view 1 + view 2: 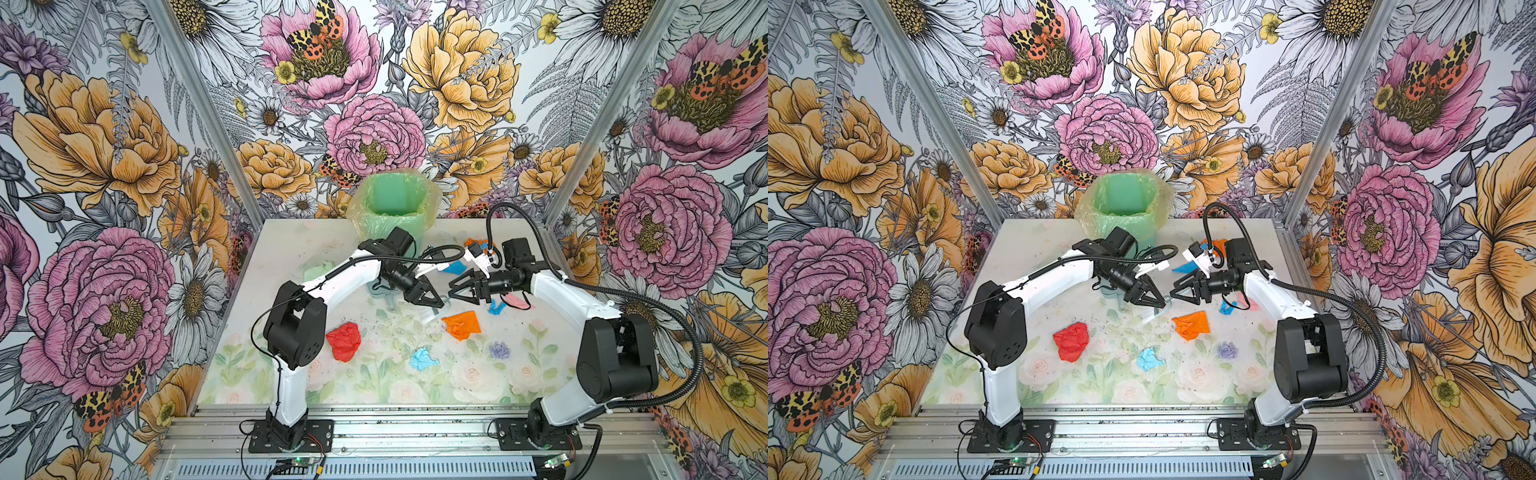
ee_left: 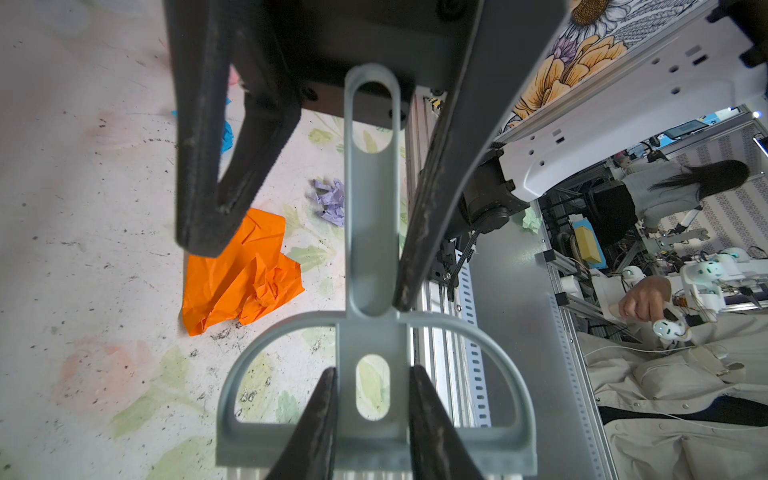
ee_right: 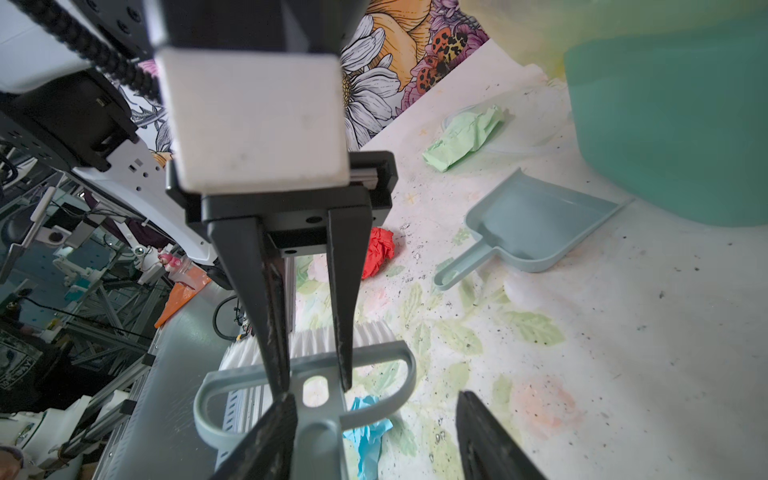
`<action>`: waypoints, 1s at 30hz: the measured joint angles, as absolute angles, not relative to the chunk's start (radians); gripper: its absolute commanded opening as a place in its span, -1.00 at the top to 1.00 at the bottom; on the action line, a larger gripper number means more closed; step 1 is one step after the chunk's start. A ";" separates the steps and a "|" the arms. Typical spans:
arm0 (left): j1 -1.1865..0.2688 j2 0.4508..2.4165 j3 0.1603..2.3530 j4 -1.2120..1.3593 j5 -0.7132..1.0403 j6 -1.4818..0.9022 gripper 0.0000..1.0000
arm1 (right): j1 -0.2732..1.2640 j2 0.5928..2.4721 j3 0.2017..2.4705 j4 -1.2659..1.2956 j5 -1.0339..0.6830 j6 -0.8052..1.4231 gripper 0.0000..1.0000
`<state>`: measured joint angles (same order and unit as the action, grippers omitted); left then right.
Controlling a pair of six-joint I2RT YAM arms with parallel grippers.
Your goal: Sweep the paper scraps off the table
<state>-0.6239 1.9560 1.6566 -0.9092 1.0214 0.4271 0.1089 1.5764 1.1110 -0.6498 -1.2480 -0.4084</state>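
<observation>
Wrinkly red, orange and light-blue paper scraps [image 1: 344, 340] lie scattered over my rose-printed tabletop [image 1: 291, 245]. My left end effector [image 1: 433, 302] clamps a grey-blue plastic brush [image 2: 371, 249]; my right end effector [image 1: 452, 292] straddles its handle, jaws part-open. A matching dustpan [image 3: 536, 224] lies by the bag-lined green bin [image 1: 392, 199].

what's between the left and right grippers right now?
The brush: the left gripper is shut on its neck, and its handle runs between the open jaws of the right gripper. Both wrist views show it.
</observation>
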 measured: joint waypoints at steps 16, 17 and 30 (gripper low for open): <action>-0.614 1.956 1.650 -0.909 1.031 0.431 1.00 | 0.112 1.567 1.112 -0.650 -1.258 -0.408 -0.01; -0.612 1.956 1.647 -0.909 1.034 0.431 1.00 | 0.112 1.564 1.112 -0.650 -1.258 -0.408 0.00; -0.590 1.956 1.639 -0.910 1.046 0.438 1.00 | 0.112 1.552 1.095 -0.650 -1.277 -0.402 0.01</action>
